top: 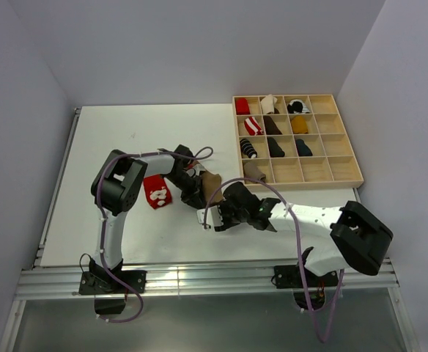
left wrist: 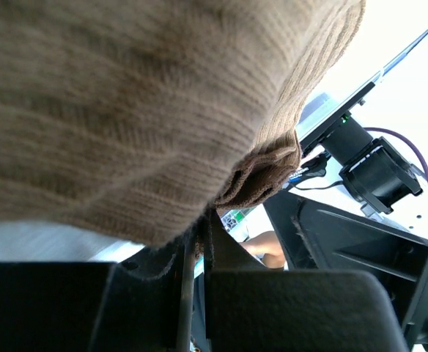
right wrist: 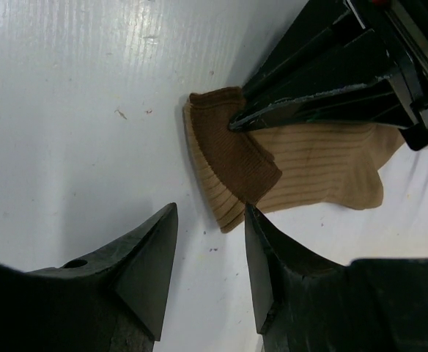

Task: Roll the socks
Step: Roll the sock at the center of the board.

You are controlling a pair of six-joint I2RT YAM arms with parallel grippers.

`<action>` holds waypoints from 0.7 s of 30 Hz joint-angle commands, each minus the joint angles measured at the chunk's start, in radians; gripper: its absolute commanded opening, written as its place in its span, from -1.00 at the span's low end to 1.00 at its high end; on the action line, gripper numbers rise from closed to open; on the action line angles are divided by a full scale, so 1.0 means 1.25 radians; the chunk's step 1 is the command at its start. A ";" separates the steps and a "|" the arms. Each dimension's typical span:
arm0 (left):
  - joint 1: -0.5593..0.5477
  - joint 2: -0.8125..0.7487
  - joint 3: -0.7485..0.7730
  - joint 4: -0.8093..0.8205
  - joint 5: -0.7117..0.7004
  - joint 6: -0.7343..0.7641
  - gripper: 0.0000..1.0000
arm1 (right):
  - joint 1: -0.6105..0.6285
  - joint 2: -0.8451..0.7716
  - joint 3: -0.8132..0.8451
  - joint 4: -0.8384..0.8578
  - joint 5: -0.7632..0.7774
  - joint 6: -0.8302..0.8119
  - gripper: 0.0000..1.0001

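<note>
**While the left gripper pinches the tan sock's cuff, the right gripper stands open beside it**

As seen from overhead, the tan sock lies on the white table, near its middle, between the two wrists.
- Left gripper: fingers together, clamped on the darker brown cuff, which is turned back over the lighter ribbed part. Its own camera shows the ribbed knit filling most of the view, with the fabric edge running down into the narrow slit between the fingers.
- Right gripper: fingers apart, nothing between them. Tips sit just beside the cuff end of the sock; cannot tell whether the near tip touches the fabric.
- Red sock, with white marks, lies on the table just left of the left wrist, apart from the tan one.
- Wooden tray with compartments sits at the far right of the table; several cells hold sock bundles.
</note>
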 commanded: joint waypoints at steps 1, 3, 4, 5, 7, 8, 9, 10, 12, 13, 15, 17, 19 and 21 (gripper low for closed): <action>0.000 -0.023 -0.015 -0.023 0.013 0.010 -0.78 | 0.019 0.019 0.001 0.054 0.029 -0.036 -0.02; 0.000 -0.025 -0.015 -0.020 0.016 0.009 -0.77 | 0.024 0.034 0.009 0.055 0.025 -0.039 -0.02; 0.000 -0.025 -0.015 -0.020 0.016 0.009 -0.77 | 0.025 0.039 0.012 0.054 0.023 -0.040 -0.02; 0.001 -0.026 -0.014 -0.020 0.016 0.008 -0.77 | 0.026 0.042 0.017 0.052 0.017 -0.042 -0.02; 0.000 -0.025 -0.011 -0.021 0.018 0.009 -0.76 | 0.028 0.052 0.019 0.055 0.019 -0.043 -0.02; 0.000 -0.026 -0.011 -0.020 0.019 0.009 -0.75 | 0.027 0.057 0.024 0.055 0.018 -0.044 -0.02; 0.001 -0.023 -0.011 -0.020 0.022 0.009 -0.75 | 0.027 0.066 0.025 0.055 0.018 -0.044 -0.03; 0.001 -0.022 -0.012 -0.020 0.025 0.009 -0.75 | 0.027 0.068 0.028 0.054 0.019 -0.044 -0.03; 0.001 -0.021 -0.014 -0.019 0.027 0.008 -0.74 | 0.028 0.080 0.031 0.075 0.019 -0.045 -0.03; 0.001 -0.021 -0.015 -0.018 0.030 0.008 -0.74 | 0.028 0.085 0.033 0.082 0.019 -0.045 -0.03; 0.001 -0.021 -0.015 -0.018 0.034 0.008 -0.74 | 0.030 0.096 0.037 0.087 0.024 -0.042 -0.03; 0.001 -0.020 -0.015 -0.017 0.035 0.009 -0.73 | 0.030 0.101 0.036 0.105 0.029 -0.039 -0.05; 0.001 -0.020 -0.016 -0.013 0.039 0.005 -0.72 | 0.030 0.101 0.033 0.128 0.036 -0.036 -0.05; 0.000 -0.020 -0.018 -0.012 0.043 0.005 -0.71 | 0.031 0.099 0.028 0.139 0.039 -0.033 -0.05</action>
